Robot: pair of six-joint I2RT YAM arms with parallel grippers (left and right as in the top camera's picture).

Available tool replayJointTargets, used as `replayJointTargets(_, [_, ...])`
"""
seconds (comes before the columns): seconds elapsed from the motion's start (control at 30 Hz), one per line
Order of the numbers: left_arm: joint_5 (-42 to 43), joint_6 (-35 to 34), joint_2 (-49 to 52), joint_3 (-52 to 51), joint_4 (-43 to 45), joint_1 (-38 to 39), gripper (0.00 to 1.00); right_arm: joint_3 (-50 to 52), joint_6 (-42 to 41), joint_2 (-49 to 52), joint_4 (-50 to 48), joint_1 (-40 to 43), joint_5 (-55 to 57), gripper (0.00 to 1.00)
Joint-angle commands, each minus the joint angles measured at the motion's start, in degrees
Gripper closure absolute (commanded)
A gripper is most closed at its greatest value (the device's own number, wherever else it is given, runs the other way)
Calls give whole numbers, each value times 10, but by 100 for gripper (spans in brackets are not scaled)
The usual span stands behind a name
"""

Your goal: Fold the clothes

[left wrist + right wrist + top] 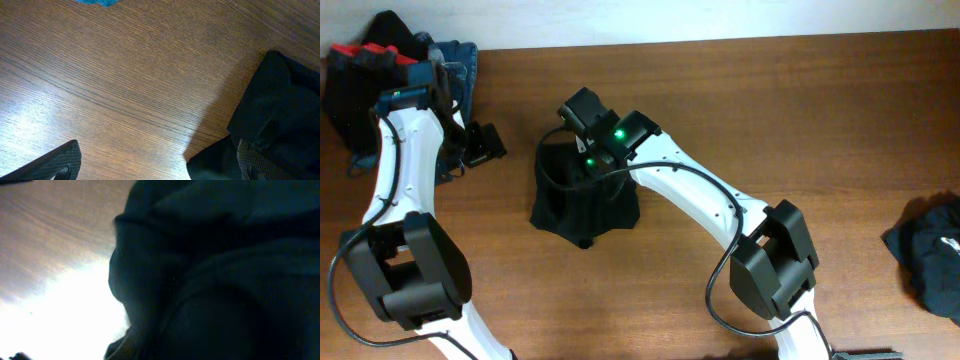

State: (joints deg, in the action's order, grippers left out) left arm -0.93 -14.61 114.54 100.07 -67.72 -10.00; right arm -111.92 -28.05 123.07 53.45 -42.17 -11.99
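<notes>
The black top (582, 208) lies bunched at the table's middle, drawn up into a tent shape under my right gripper (590, 163). The right wrist view is filled with its dark fabric (215, 280), and the fingers are hidden in it. The cloth is still pulled up as the gripper starts to open. My left gripper (483, 146) hovers to the left of the top, open and empty. In the left wrist view its fingers (159, 148) are spread wide over bare wood, with the top's edge (280, 100) by the right finger. No neck label shows.
A pile of clothes (380, 70), black, red and blue denim, sits at the back left corner. Another dark garment (930, 250) lies at the right edge. A scrap of blue fabric (97, 2) shows at the top of the left wrist view.
</notes>
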Motion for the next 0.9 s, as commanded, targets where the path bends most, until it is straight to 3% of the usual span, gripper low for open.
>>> replayJointTargets(0.0, [-6, -6, -7, 3, 0, -3, 1, -11, 5, 21, -6, -7, -12, 81])
replayJointTargets(0.33, [-6, -6, -7, 3, 0, -3, 1, -11, 2, 40, -43, -33, -31, 84])
replayJointTargets(0.37, [-6, -6, -7, 3, 0, -3, 1, -11, 1, 40, -46, -37, -31, 80])
replayJointTargets(0.43, [-6, -6, -7, 3, 0, -3, 1, -11, 1, 40, -50, -44, -30, 59])
replayJointTargets(0.5, [-6, -6, -7, 3, 0, -3, 1, -11, 1, 40, -51, -49, -30, 28])
replayJointTargets(0.6, [-6, -6, -7, 3, 0, -3, 1, -11, 6, 40, -51, -51, -30, 11])
replayJointTargets(0.73, [-6, -6, -7, 3, 0, -3, 1, -14, 61, 40, -48, -50, -21, 1])
replayJointTargets(0.87, [-6, -6, -7, 3, 0, -3, 1, -52, 114, 40, 20, -50, 89, 1])
